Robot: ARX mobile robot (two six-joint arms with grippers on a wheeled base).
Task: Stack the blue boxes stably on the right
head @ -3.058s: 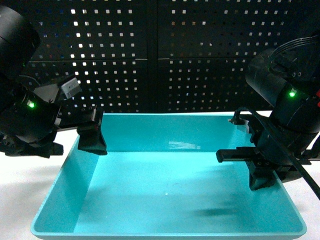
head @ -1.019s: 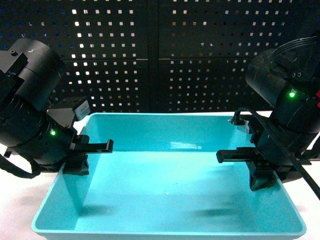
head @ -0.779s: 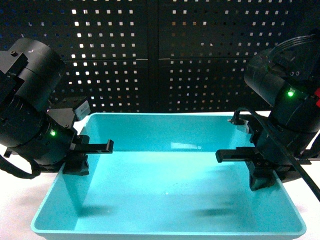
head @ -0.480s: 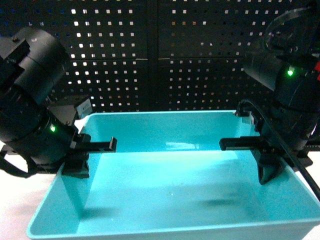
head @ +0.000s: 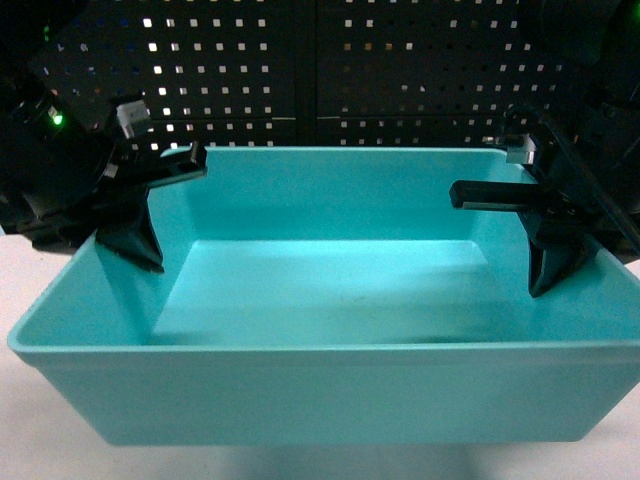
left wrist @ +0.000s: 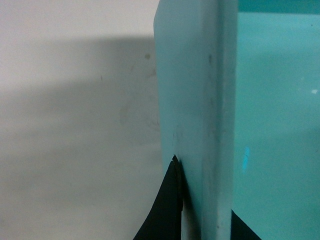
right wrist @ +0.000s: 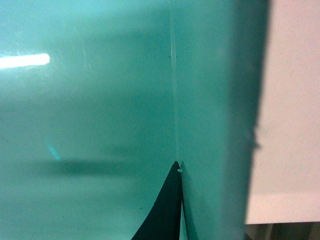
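One blue box [head: 330,400], a light turquoise tub with nothing in it, hangs above the table and fills the head view. My left gripper [head: 112,235] is shut on its left wall. In the left wrist view that gripper [left wrist: 205,220] has one black finger [left wrist: 165,210] outside the blue box's wall [left wrist: 200,100] and one inside. My right gripper [head: 575,262] is shut on the right wall. The right wrist view shows its inner finger [right wrist: 165,210] pressed to the blue box [right wrist: 100,100]; the outer finger is hidden behind the wall.
A black pegboard [head: 330,80] stands close behind the tub. The white tabletop [left wrist: 75,125] lies below on the left and on the right [right wrist: 295,100], with the table's edge [right wrist: 280,227] near the right side.
The left gripper came down onto the tub's left wall and shut. Both arms then rose with the tub, whose front wall now fills the lower head view.
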